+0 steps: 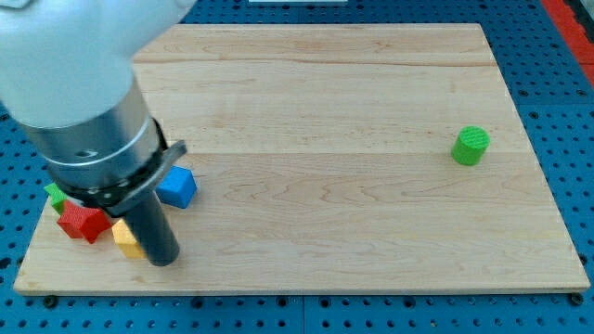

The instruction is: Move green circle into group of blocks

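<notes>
The green circle (471,146) stands alone near the board's right edge. A group of blocks sits at the board's lower left: a blue block (176,186), a red block (82,222), a yellow block (126,237) and a green block (57,197), partly hidden by the arm. My tip (163,259) rests on the board at the lower left, right beside the yellow block and just below the blue block. It is far to the left of the green circle.
The wooden board (325,111) lies on a blue perforated table (571,111). The arm's large grey body (88,102) covers the board's upper left corner and hides part of the block group.
</notes>
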Robot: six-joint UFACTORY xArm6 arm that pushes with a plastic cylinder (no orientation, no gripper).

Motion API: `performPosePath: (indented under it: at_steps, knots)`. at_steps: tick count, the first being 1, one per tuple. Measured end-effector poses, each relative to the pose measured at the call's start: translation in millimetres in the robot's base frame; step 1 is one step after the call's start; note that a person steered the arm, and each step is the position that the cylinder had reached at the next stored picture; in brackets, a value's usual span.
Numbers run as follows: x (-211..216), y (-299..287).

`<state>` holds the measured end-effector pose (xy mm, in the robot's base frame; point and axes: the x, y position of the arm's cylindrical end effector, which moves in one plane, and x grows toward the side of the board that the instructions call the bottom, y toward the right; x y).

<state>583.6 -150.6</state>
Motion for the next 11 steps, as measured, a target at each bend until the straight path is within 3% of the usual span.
performPosePath:
  at_steps: [2, 3, 6, 8, 9, 11]
  knots:
    - [-6, -4]
    - [-6, 33]
    - [-64, 330]
    - [-119, 446]
    - [-138, 437]
    - [-145, 343]
